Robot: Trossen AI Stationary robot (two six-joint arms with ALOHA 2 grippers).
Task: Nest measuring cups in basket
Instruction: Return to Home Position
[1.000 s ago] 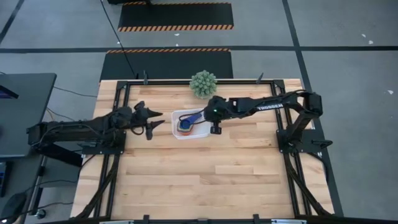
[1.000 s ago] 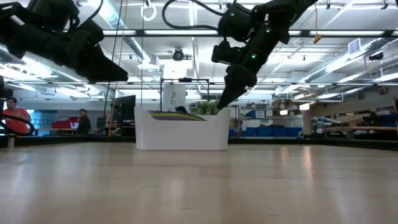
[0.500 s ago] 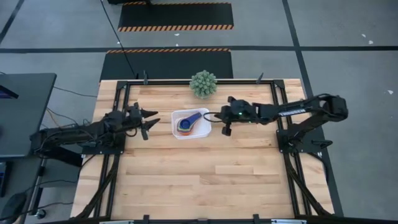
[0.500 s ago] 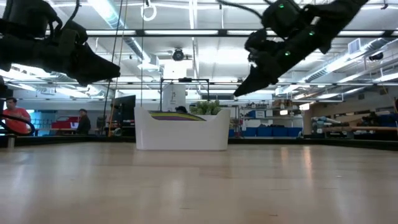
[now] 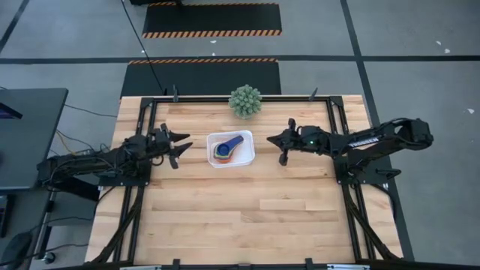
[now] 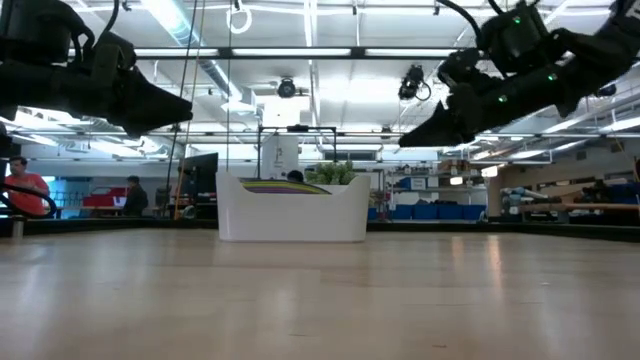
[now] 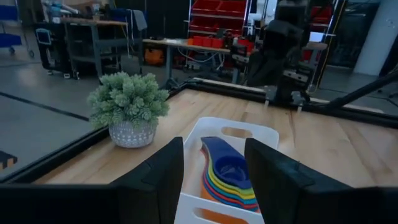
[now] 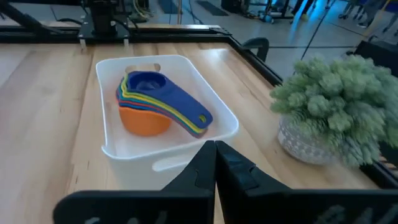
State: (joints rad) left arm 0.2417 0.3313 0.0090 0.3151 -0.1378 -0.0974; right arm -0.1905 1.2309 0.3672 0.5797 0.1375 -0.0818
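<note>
The measuring cups [image 5: 227, 147] sit nested in one stack inside the white basket [image 5: 247, 156], dark blue on top, orange at the bottom [image 8: 144, 121]; the stack [image 7: 227, 174] rests on the basket's floor. The basket [image 6: 292, 210] stands on the table's far middle. My left gripper [image 5: 178, 147] hovers left of the basket, open, its fingers pointing at the stack. My right gripper [image 5: 274, 139] hovers right of the basket, shut and holding nothing. Both are above the table, as the low view shows [image 6: 180, 108] [image 6: 408, 140].
A green spiky ball plant in a pale pot [image 5: 245, 100] stands at the table's far edge, just behind the basket. Bare wooden tabletop [image 5: 247, 217] spreads over the near half. A black frame [image 5: 142, 172] borders the table. People show in the room beyond [image 6: 24, 190].
My right gripper has drawn back from over the basket toward the table's right edge and risen a little, its arm folding back. My left gripper has pulled slightly away toward the left. The nested cups have stayed in the basket.
</note>
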